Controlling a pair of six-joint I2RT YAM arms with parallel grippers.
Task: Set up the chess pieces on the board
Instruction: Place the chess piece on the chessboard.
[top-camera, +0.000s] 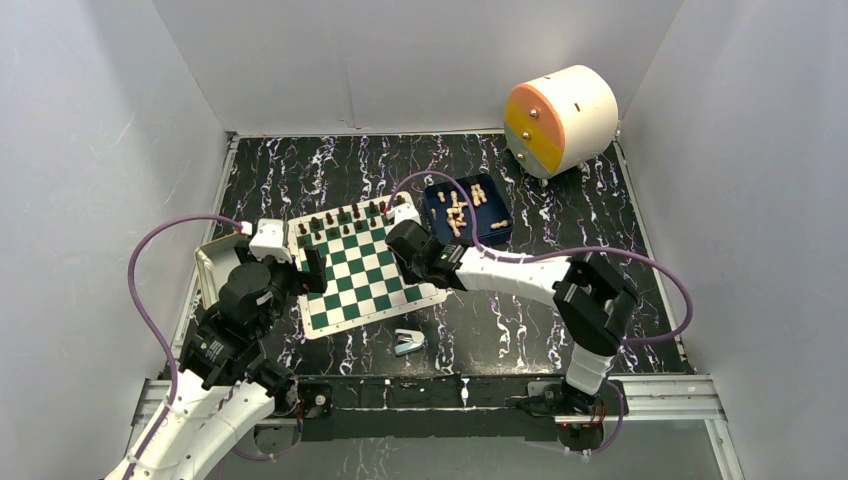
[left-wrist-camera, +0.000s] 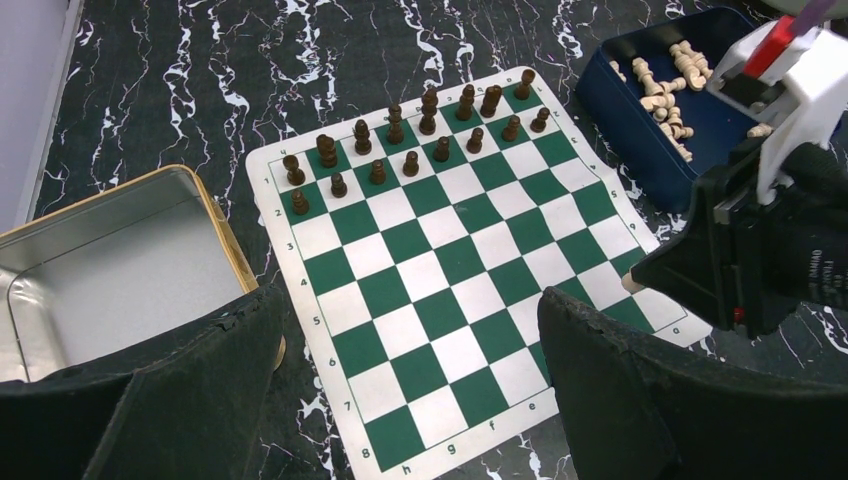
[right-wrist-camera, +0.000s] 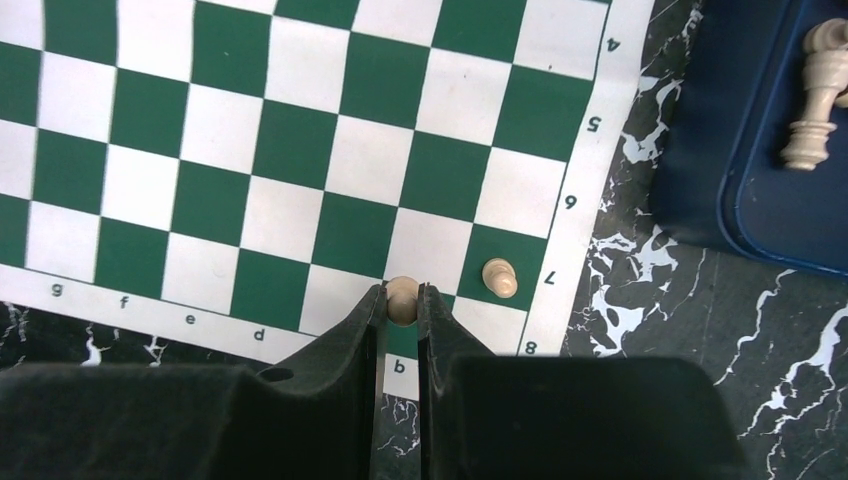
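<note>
The green-and-white board (top-camera: 355, 292) (left-wrist-camera: 440, 300) (right-wrist-camera: 300, 150) lies left of centre. Dark chess pieces (left-wrist-camera: 420, 130) (top-camera: 345, 215) fill two rows along its far edge. My right gripper (right-wrist-camera: 402, 292) (top-camera: 405, 240) is shut on a tan pawn (right-wrist-camera: 402, 300), low over the board's near-right corner squares. Another tan pawn (right-wrist-camera: 499, 277) stands on the green square beside it. More tan pieces (top-camera: 460, 210) (right-wrist-camera: 815, 95) lie in the blue tray (top-camera: 495, 232) (left-wrist-camera: 640, 130). My left gripper (left-wrist-camera: 420, 400) (top-camera: 310, 268) hangs open above the board's left edge, holding nothing.
An open silver tin (top-camera: 210, 265) (left-wrist-camera: 110, 270) sits left of the board. A small light-blue stapler-like object (top-camera: 408, 343) lies in front of the board. A white drum with an orange and yellow face (top-camera: 560, 120) rests at the back right. Grey walls enclose the table.
</note>
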